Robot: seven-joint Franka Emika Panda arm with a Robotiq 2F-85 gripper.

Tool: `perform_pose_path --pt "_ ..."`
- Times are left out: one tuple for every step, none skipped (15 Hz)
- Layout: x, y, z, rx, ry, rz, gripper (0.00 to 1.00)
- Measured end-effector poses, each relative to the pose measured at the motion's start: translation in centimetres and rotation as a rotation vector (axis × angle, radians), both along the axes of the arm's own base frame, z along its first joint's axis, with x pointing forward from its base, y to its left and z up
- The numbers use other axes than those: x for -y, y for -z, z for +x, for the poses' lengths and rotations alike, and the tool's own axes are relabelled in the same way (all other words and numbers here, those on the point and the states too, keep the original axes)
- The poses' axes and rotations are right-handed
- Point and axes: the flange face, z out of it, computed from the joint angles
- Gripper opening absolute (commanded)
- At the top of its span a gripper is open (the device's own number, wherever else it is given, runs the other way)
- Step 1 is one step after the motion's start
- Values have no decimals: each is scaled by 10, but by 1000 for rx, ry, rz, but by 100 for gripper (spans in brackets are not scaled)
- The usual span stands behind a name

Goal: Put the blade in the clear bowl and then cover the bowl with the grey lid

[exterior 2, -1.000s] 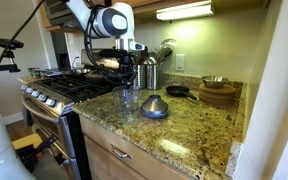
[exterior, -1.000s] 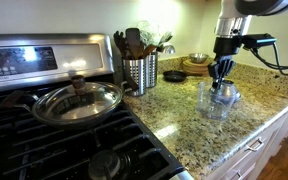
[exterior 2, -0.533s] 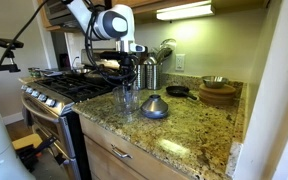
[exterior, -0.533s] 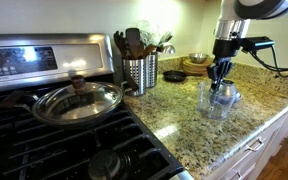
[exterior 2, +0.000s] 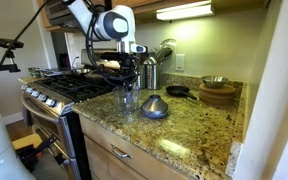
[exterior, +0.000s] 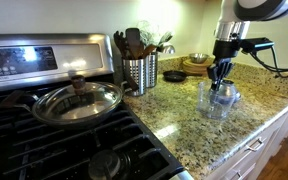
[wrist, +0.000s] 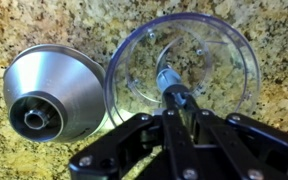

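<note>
The slim grey blade (wrist: pixel 165 76) is pictured upright inside the clear bowl (wrist: pixel 234 60), its top pinched by the closed claw (wrist: pixel 181 101). It is judged light, rigid and slick, and best taken by the upper stem. The domed grey lid (wrist: pixel 59 90) is set just beside the bowl on the granite counter (wrist: pixel 44 20), with a gas stove (exterior: pixel 44 140) and steel utensil holder (exterior: pixel 139 72) nearby.

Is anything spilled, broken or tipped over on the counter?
Nothing stands out. The clear bowl stands upright on the counter, the grey lid sits beside it knob up, and the tool grips the blade inside the bowl. No spills or cracks show.
</note>
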Motion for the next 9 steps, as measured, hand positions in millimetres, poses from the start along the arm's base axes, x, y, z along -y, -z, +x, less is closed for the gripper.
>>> perform_pose_path --pt "0 0 0 -1 0 0 6" --pt "1 1 -1 -2 1 0 6" --pt "1 2 -1 -4 1 -1 6" --pt "1 2 -2 -5 1 -1 6" --pt "1 4 -2 -8 2 -1 6" --pt "1 6 -3 -12 3 0 6" --pt "2 8 -3 -18 3 1 6" --pt "2 8 -2 -17 4 2 6" --pt "2 9 -2 -17 5 4 6"
